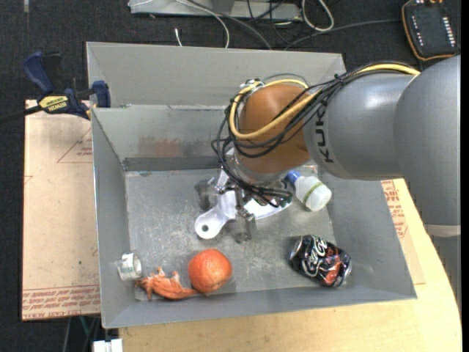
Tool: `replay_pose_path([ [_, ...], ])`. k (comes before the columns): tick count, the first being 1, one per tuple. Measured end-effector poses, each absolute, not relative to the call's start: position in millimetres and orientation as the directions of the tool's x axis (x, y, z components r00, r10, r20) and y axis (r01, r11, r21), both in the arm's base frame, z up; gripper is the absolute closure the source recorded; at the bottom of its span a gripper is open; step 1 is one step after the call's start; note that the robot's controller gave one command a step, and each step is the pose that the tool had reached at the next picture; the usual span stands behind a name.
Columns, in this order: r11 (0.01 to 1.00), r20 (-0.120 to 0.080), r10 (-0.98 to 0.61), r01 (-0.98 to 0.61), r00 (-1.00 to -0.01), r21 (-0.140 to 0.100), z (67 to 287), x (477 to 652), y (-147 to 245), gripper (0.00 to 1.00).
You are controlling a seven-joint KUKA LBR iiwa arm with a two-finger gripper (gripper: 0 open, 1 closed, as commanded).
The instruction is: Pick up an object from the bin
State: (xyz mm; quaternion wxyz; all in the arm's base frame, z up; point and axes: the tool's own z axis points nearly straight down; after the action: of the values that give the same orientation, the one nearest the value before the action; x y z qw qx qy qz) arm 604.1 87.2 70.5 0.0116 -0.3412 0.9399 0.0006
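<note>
Hanging over the white piece [210, 224] in the bin [110, 196], the hand [233, 215] is hiding whether it's spread or pinching, can't tell; an off-centre close is risking flicking it aside.

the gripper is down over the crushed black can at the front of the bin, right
Not quite. The camera view shows the gripper down over a white plastic part in the middle of the bin, not over the crushed black can. The can lies apart from it, nearer the front, on the view's right.
</note>
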Motion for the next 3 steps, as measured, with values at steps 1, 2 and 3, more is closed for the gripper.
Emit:
replay_pose_path([
  [1,0.967,-0.002,-0.253,-0.253,-0.967,0.004,72,591.0,105,1.00],
  [2,0.968,-0.002,-0.253,-0.253,-0.968,0.005,72,591.1,105,1.00],
  [3,0.968,0.000,-0.252,-0.252,-0.968,0.005,96,589.9,105,1.00],
])
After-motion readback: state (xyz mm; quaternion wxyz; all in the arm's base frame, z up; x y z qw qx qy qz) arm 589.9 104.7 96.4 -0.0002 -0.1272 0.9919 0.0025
